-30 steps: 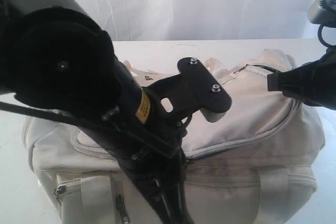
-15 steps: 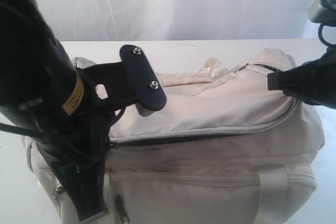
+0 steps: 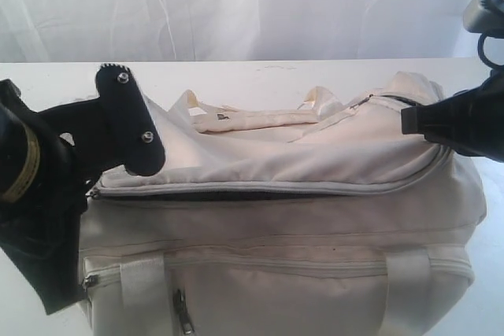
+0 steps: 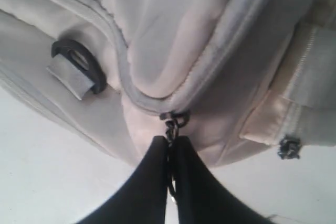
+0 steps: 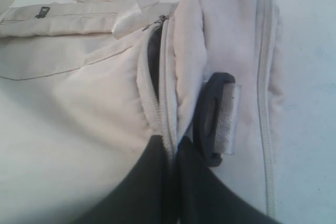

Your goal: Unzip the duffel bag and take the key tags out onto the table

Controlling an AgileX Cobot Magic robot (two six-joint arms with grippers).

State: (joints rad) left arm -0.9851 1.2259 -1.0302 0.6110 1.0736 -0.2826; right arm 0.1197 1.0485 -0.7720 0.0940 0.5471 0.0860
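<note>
The cream-white duffel bag (image 3: 315,155) lies on the white table (image 3: 260,72). Its top zipper (image 3: 236,193) gapes as a long dark slit along the near upper edge. My left gripper (image 4: 170,141) is shut on the metal zipper pull (image 4: 173,121) at the bag's left end. My right gripper (image 5: 173,142) is shut on the fabric edge beside the zipper teeth at the bag's right end, next to a black strap ring (image 5: 210,119). In the exterior view it shows at the right (image 3: 417,122). The key tags are hidden.
The bag's webbing handles (image 3: 252,120) lie across its top. A side pocket zipper pull (image 3: 181,312) hangs on the near face. Another black strap ring (image 4: 79,64) sits at the left end. A white curtain (image 3: 236,5) backs the table.
My left arm has swept left along the bag with the zipper pull in its grip, and the dark open slit has grown to the bag's left end. The right gripper has stayed put.
</note>
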